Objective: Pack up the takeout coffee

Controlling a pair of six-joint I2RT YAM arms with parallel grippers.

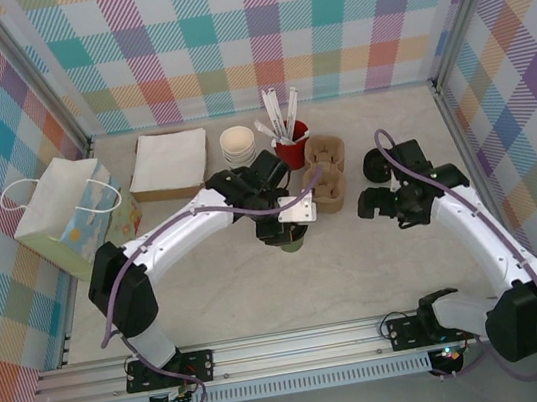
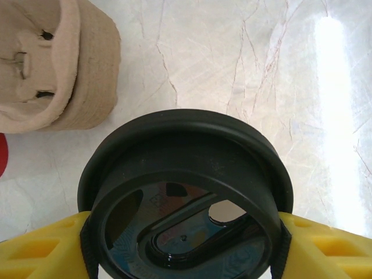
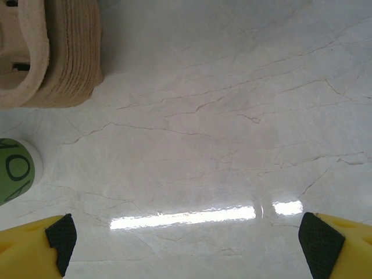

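Black-lidded takeout coffee (image 2: 185, 192) | clamped within left pincer (image 2: 185, 253) | right pincer (image 3: 186, 250) spread wide

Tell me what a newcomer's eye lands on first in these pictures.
The black-lidded takeout coffee stands at the centre of the marble table, clamped between the yellow fingers of the left hand. Next come the bright plaid walls around the table and the pastel paper bag at its left edge. The right hand hangs open over bare marble.
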